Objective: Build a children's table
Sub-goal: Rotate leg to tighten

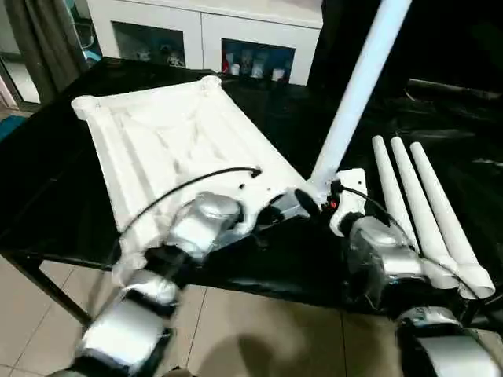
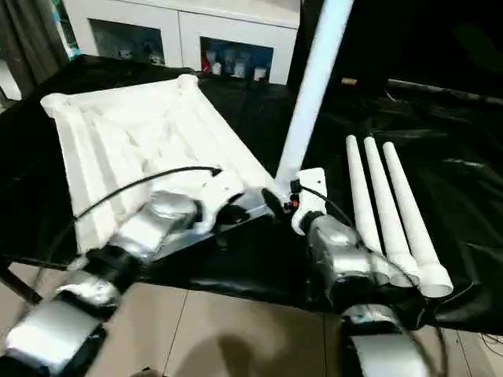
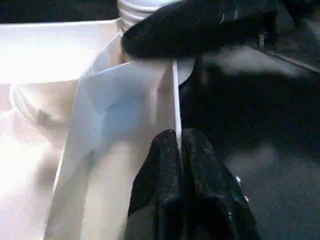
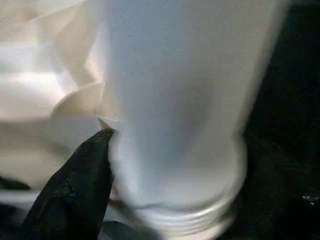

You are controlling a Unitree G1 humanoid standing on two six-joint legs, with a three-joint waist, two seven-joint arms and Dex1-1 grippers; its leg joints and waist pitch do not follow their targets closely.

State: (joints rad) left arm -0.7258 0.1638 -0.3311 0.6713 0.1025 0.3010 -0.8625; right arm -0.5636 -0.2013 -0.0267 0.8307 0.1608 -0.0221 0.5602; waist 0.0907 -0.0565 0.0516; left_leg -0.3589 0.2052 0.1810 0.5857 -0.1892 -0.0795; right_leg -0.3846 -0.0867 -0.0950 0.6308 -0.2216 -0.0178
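**Left eye view: first leg going into its corner socket**

The table top [image 1: 169, 149] lies underside-up on the black surface [image 1: 47, 196], 3 spare legs [image 1: 428, 212] beside it. The left tool [image 3: 180, 150] is clenched on the top's thin rim; keep it pinned. The right tool [image 1: 318, 206] stands around the upright leg [image 1: 354, 94], though I cannot tell whether it grips. The leg should stay vertical while turning. The right wrist view adds the leg's threaded end.

White plastic table top [image 1: 169, 137] showing a ribbed pattern – 4 matching white legs [image 1: 428, 212], 3 lying and 1 upright against a glossy black drape [image 1: 440, 126]. Silver forearms [image 1: 196, 224] are ending in black fingers [image 3: 192, 195]. Beige floor tiles [image 1: 259, 330] are showing below.
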